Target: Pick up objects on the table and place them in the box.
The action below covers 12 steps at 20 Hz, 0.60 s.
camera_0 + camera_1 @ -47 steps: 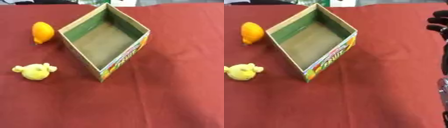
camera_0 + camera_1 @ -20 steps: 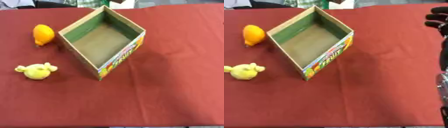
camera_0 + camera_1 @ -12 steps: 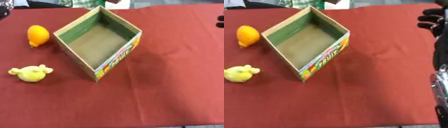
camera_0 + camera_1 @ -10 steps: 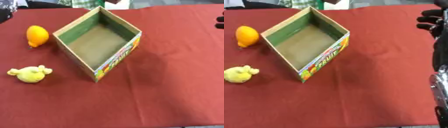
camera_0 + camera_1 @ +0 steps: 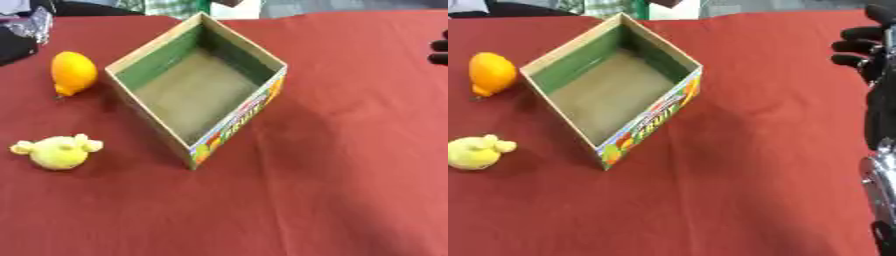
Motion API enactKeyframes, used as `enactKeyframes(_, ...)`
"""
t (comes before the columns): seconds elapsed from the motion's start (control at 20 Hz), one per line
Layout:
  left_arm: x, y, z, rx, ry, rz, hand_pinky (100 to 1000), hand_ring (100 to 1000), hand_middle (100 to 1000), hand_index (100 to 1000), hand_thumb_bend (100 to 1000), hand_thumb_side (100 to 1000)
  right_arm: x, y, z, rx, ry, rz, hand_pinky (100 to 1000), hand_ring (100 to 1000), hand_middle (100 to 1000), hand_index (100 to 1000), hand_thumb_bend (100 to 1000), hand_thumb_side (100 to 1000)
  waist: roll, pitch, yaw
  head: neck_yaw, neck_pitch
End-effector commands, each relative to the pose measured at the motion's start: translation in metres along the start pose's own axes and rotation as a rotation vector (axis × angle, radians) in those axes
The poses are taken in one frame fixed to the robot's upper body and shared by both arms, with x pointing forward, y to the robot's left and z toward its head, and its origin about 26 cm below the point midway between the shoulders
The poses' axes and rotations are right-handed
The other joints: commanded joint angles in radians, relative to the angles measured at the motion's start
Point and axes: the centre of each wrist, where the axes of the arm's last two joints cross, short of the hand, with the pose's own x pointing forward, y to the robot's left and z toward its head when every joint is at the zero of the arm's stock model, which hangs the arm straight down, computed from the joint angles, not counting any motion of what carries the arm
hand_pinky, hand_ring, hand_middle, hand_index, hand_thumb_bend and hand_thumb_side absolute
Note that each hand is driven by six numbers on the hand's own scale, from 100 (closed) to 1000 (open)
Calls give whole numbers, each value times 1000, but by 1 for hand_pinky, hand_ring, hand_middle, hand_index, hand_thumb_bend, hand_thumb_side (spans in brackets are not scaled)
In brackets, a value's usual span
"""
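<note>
An open cardboard box [image 5: 153,115] with green inner walls and a printed fruit side stands empty on the red cloth. Left of it lies an orange-yellow lemon-like fruit [image 5: 73,72]. A small pale yellow plush toy [image 5: 58,151] sits nearer, at the lower left. My right hand [image 5: 875,65] rises along the right edge, well clear of the box, its fingers relaxed and holding nothing. A black and silver part of my left arm [image 5: 16,37] shows at the upper left edge, above the fruit; its fingers are hidden.
The red cloth [image 5: 332,190] covers the whole table. Its far edge runs along the top, where pieces of clothing show behind it.
My right hand has come further into view at the right edge. The black left arm part has entered at the upper left. Fruit, toy and box lie as before.
</note>
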Motion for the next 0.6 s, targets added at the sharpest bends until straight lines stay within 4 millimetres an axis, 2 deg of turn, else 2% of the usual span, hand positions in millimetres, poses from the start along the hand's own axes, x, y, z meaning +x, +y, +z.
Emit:
enactKeyframes(0.05, 0, 11, 0, -84, -32, -100, 685, 792, 847, 926, 100, 623, 9, -2, -4, 18, -39, 16, 663, 657, 604, 848, 100, 870, 0, -14, 0, 4, -14)
enactKeyframes(0.25, 0, 13, 0, -242, -52, -185, 738, 821, 870, 947, 121, 649, 9, -2, -4, 19, -39, 16, 663, 657, 604, 849, 100, 870, -1, -13, -2, 5, -14)
enactKeyframes(0.45, -3, 16, 1, -355, -59, -234, 755, 832, 882, 960, 226, 707, 9, -2, -4, 20, -37, 17, 663, 657, 603, 849, 100, 870, -1, -12, -1, 2, -15)
enactKeyframes(0.5, -5, 17, 2, -378, -58, -244, 767, 839, 888, 968, 285, 735, 9, -2, -4, 20, -37, 17, 663, 657, 603, 849, 100, 870, 0, -12, -1, 1, -15)
enactKeyframes(0.6, -8, 17, 4, -432, -54, -269, 772, 841, 891, 972, 341, 767, 9, -3, -4, 19, -37, 18, 663, 657, 603, 849, 100, 869, 0, -12, -1, -2, -13)
